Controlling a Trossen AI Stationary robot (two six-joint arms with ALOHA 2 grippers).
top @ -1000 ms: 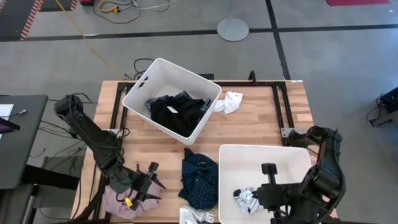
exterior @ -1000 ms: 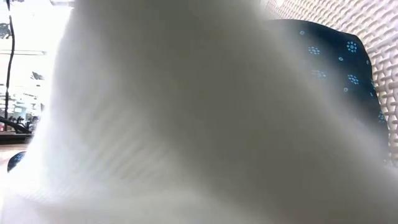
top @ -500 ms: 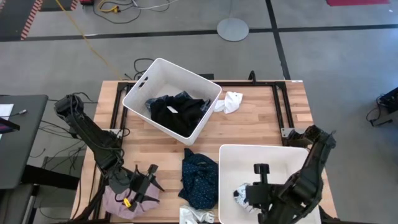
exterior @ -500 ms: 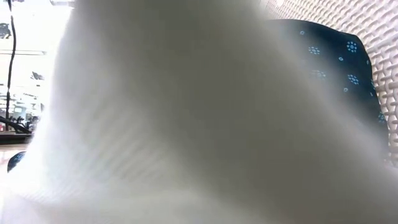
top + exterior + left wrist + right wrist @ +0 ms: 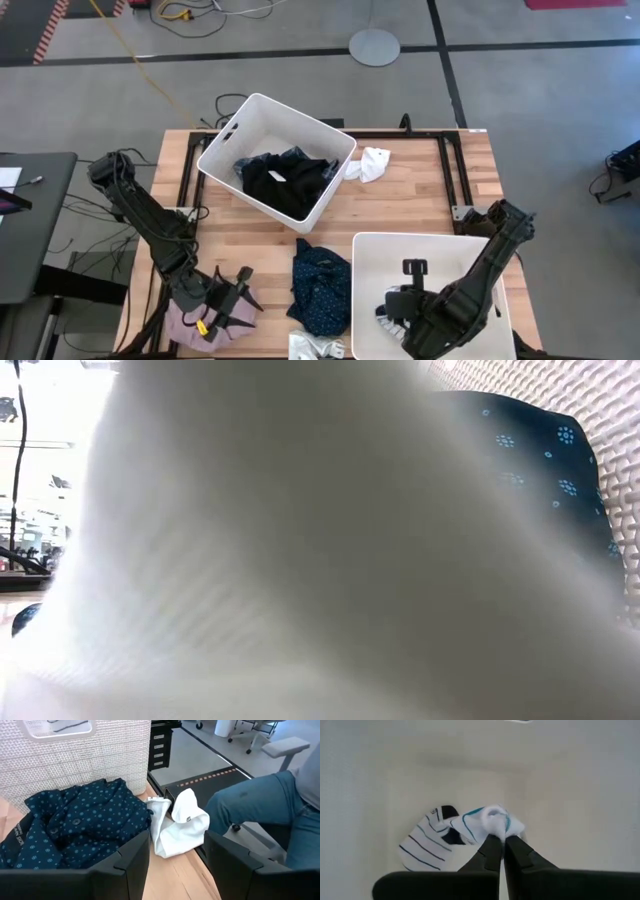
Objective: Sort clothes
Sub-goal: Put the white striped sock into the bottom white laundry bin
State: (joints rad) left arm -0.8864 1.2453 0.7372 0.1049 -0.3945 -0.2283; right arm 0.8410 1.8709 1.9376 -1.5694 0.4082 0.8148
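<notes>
As the right gripper has travelled deeper into the near bin over the last second, its fingers pinch a white sock, probably for release beside the striped sock. Far bin holds the black garment. Left gripper waits spread above the pink garment, facing the navy dotted garment.

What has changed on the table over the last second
The right gripper has swung deeper into the near bin, its arm sweeping toward the table's middle, and is pinched on a white and teal sock beside the striped sock. The left gripper, the pink garment, the navy dotted garment and the far bin stayed put.
</notes>
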